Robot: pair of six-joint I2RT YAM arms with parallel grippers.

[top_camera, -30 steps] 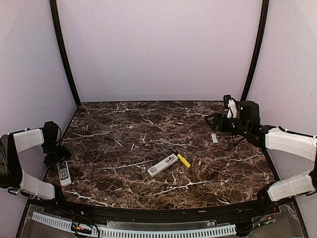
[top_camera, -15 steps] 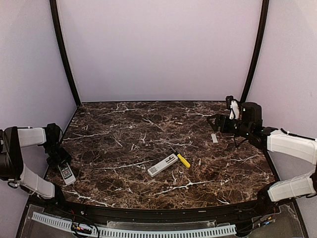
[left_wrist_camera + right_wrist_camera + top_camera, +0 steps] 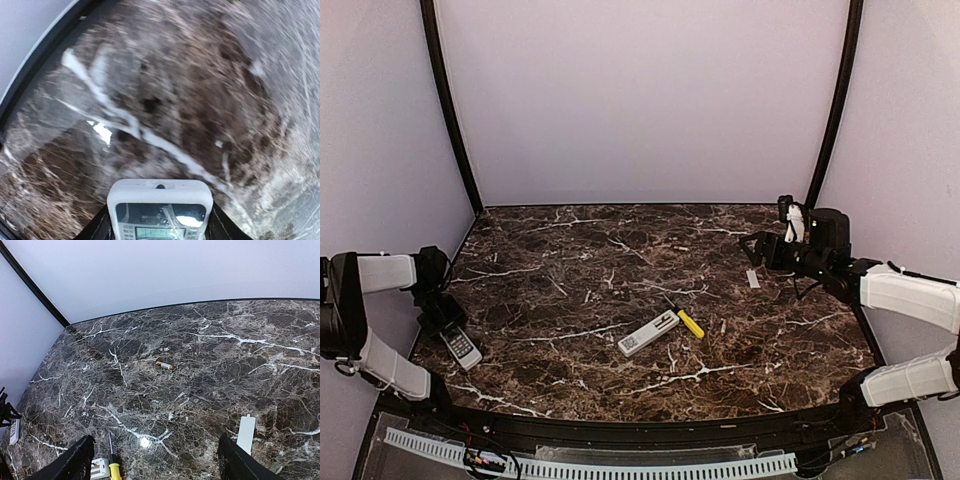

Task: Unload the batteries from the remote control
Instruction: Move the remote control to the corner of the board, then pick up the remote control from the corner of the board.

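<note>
Nearest to us, our left tool [image 3: 159,226] is clamped on a remote [image 3: 160,197]. A dark finger [image 3: 96,229] presses on each long side, and the display end sticks out just past the tips. We cannot tell whether the remote rests on the table [image 3: 165,90] or hangs just above it. Ahead of this tool there is only brown marble with white veins, and the table's black rim curves off to one side. Our right tool [image 3: 155,440] hovers over the table with its fingers spread wide apart. Close under one of its fingers lies a screwdriver [image 3: 114,471] with a yellow handle. The end of a second remote [image 3: 100,467], a white one, lies just beside the screwdriver. Near the other finger a flat white cover [image 3: 245,434] lies on the marble, apart from both remotes. Farther out in front of this tool, well beyond the screwdriver and the cover, a battery [image 3: 164,365] lies on its side, alone on the table and outside either remote. It has a dark wrap and a gold end. Beyond it the table ends at a pale wall [image 3: 175,270].
</note>
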